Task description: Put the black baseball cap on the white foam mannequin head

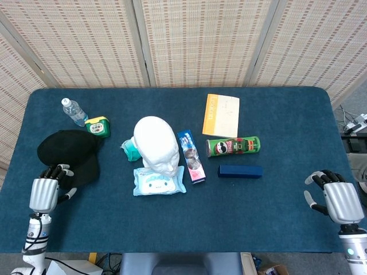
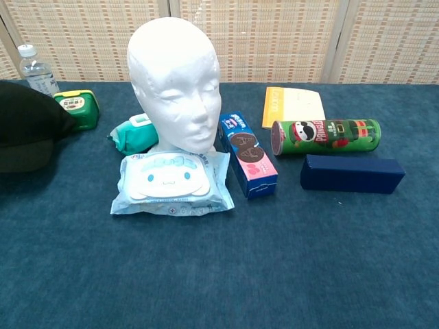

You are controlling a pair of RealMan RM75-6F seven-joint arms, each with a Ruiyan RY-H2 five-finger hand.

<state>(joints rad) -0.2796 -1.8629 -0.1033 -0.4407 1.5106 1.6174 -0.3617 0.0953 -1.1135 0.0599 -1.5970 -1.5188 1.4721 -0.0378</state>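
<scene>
The green can reads "Pringles". The black baseball cap, soft and unmarked, sits in the left hand fingers' grip; right hand fingers are apart.

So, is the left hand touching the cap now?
Touching. In the head view, the left hand's fingertips lie over the cap's near edge with no gap visible.

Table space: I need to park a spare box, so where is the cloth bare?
Bare: the near strip between the left robot hand and right robot hand, and right of the Pringles can. Crowded: around the mannequin head.
</scene>
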